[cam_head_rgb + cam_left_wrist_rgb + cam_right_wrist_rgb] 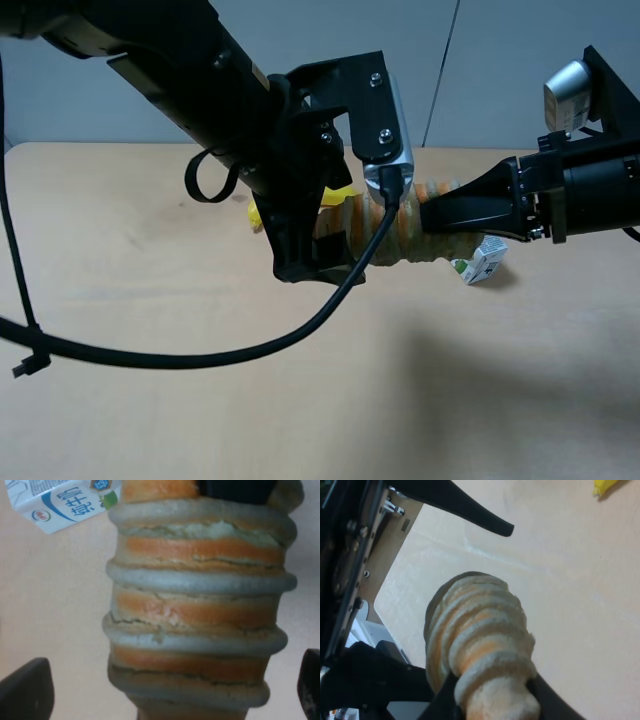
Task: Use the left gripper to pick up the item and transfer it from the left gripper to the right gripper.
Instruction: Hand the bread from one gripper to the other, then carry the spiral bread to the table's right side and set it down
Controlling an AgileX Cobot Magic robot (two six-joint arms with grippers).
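The item (400, 228), a ribbed roll of tan and orange rings, hangs level above the table between the two grippers. My right gripper (440, 213) is shut on its right end; its black fingers clamp the roll in the right wrist view (492, 707). My left gripper (335, 235) is open around the roll's left end. In the left wrist view (165, 690) its fingertips (25, 692) stand apart from the item (200, 615) on both sides. In the right wrist view one left finger (470, 510) is well off the item (480, 635).
A yellow banana (258, 215) lies on the tan table (150, 400) behind the left gripper. A white-blue carton (485, 260) lies under the right gripper and also shows in the left wrist view (60, 500). The left arm's black cable (200, 355) trails over the table.
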